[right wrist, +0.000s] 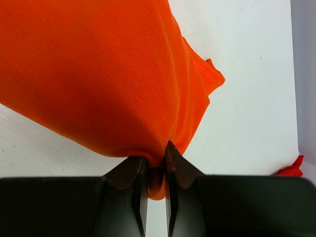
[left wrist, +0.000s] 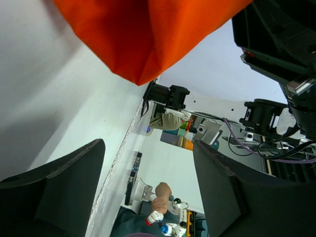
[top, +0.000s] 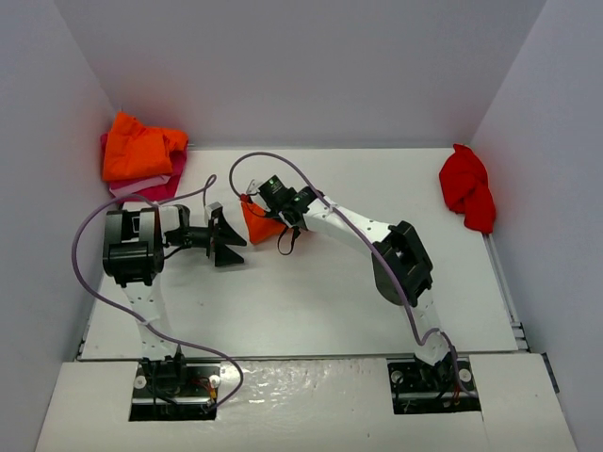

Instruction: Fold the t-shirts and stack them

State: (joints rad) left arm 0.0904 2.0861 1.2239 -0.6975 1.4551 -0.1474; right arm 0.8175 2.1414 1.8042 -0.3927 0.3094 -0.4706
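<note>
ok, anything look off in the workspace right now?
Yes. The orange t-shirt on the far-left pile sits loosely folded over neatly folded pink t-shirts. The red t-shirt is bunched against the right wall. A second orange t-shirt hangs bunched from the right gripper, pinched shut.

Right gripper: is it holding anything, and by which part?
Right gripper pinches the orange t-shirt by a bunched fold of cloth. Left gripper is open, holding nothing.
</note>
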